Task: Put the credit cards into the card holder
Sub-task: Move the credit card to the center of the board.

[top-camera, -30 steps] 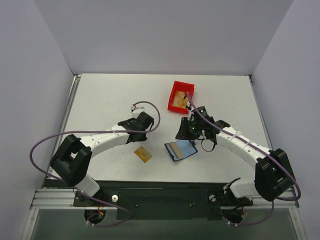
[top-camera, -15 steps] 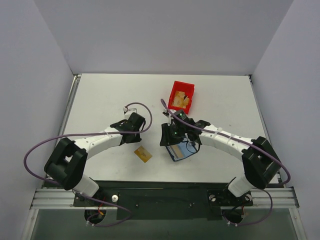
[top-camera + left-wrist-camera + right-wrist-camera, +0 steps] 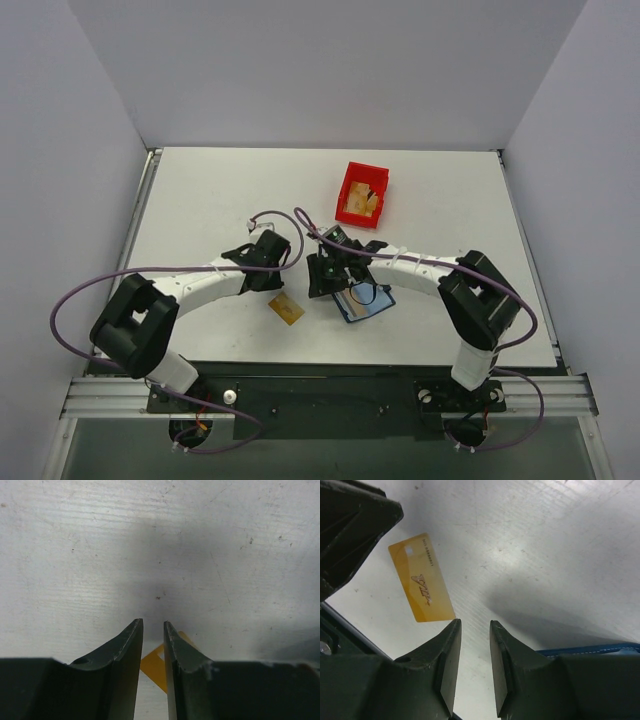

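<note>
Hovering low over the white table [image 3: 150, 540], the left claw [image 3: 152, 626] has its two dark fingers parted by a narrow slit with nothing between them, so it is released. Back toward its wrist, a corner of a tan-gold credit card [image 3: 154, 667] shows through that slit, lying flat on the table under the fingers.

The right claw [image 3: 472, 627] is released too, its fingers a little apart and empty, the tips close above the table. Just ahead of it, on its left finger's side, the same card lies face up, clear of the finger. Low on its right finger's side, the blue edge of the card holder [image 3: 590, 650] pokes in.

From above, the card lies between the two claws. The card holder lies open just beside the right claw. Farther out beyond that claw stands the red bin [image 3: 368, 168], with something tan inside.
</note>
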### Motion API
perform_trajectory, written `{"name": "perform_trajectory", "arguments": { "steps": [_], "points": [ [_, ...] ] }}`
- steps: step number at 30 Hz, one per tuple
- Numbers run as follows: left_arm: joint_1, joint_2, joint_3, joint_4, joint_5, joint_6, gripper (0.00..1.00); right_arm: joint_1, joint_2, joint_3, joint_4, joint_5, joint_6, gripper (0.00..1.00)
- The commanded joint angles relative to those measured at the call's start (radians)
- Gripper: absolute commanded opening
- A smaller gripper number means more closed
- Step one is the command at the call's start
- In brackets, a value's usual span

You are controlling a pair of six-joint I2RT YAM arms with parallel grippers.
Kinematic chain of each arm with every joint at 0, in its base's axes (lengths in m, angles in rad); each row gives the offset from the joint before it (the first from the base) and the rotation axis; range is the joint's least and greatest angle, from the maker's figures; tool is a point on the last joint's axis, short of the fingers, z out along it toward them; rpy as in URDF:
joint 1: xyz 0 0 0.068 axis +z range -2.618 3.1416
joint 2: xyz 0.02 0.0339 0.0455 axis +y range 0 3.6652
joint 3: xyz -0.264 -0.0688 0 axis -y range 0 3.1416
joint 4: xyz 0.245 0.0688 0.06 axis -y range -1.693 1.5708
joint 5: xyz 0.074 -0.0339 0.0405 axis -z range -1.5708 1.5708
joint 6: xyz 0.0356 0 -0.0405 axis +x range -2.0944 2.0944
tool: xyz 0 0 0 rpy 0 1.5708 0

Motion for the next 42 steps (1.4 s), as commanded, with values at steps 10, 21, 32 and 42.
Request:
{"name": "perform_trajectory", "arguments": {
  "steps": [10,21,32,42],
  "points": [
    [0.001,0.021,-0.036,0.077,0.045,-0.019,0.29,0.001,0.025,0.005,-0.002,0.059,0.019,0.22],
    [0.0,0.01,-0.077,0.098,0.046,-0.04,0.17,0.007,0.129,0.044,0.081,-0.044,0.036,0.05],
    [-0.042,-0.04,-0.142,0.072,0.066,-0.071,0.0,0.059,0.129,-0.013,0.092,-0.168,0.047,0.0],
    [-0.115,-0.099,-0.202,0.055,0.074,-0.141,0.0,0.072,0.06,-0.146,0.183,-0.219,0.127,0.0]
  ]
}}
